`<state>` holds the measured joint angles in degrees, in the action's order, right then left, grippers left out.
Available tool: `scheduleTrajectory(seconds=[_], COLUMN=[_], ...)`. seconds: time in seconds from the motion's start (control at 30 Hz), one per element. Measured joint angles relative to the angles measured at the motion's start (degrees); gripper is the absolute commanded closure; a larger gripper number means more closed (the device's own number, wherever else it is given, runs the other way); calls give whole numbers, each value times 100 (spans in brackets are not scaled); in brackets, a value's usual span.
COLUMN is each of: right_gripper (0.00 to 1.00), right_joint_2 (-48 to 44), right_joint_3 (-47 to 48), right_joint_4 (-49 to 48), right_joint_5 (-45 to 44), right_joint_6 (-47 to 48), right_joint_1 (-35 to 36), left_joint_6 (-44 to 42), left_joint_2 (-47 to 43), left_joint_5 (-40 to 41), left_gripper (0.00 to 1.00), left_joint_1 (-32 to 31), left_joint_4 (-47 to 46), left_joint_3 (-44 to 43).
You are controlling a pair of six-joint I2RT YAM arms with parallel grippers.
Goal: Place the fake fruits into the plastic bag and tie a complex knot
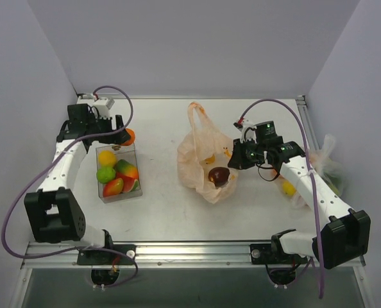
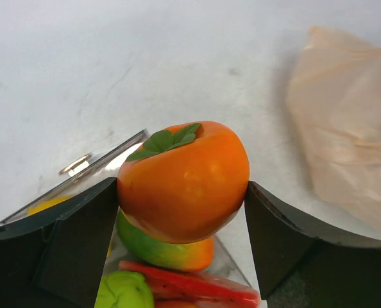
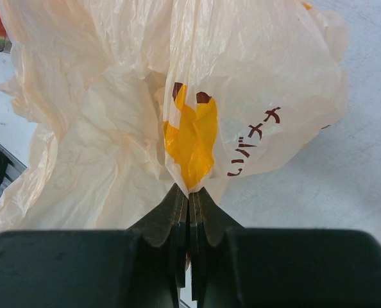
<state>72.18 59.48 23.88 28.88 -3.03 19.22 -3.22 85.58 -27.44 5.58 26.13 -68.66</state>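
Holds orange fake fruit clamped in left gripper, just above clear tray of other fruits. Pinches edge of peach plastic bag in tightly clenched right gripper; keeps bag mid-table, maroon fruit inside.

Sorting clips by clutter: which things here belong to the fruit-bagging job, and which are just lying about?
Job: orange fruit in left gripper; tray fruits; maroon fruit in peach bag, pinched by right gripper.
Lying about: clear tray; whitish bag, far right.
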Motion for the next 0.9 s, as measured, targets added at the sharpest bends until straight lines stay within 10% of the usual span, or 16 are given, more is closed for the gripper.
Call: scheduleTrajectory(seconds=[0.23,0.47,0.67,0.9], right_gripper=[100,100,100,100], right_joint_2=[74,81,57,-131], right_joint_3=[24,149,319,334], right_joint_4=[0,46,76,96], right_joint_5=[-2,0,33,63], right_joint_6=[13,11,-13,-59], right_joint_1=[0,0,0,0], left_joint_6=[-70,55,175,264], left_joint_2=[-1281,-730,317,918], left_joint_5=[-984,-1132,-929,-549], left_gripper=[39,36,32,2], left_joint_1=[-1779,-3788,-4450,-4505], left_joint_4=[-435,-885,-1060,-962], left_joint_3=[-31,-649,-1202,-1235])
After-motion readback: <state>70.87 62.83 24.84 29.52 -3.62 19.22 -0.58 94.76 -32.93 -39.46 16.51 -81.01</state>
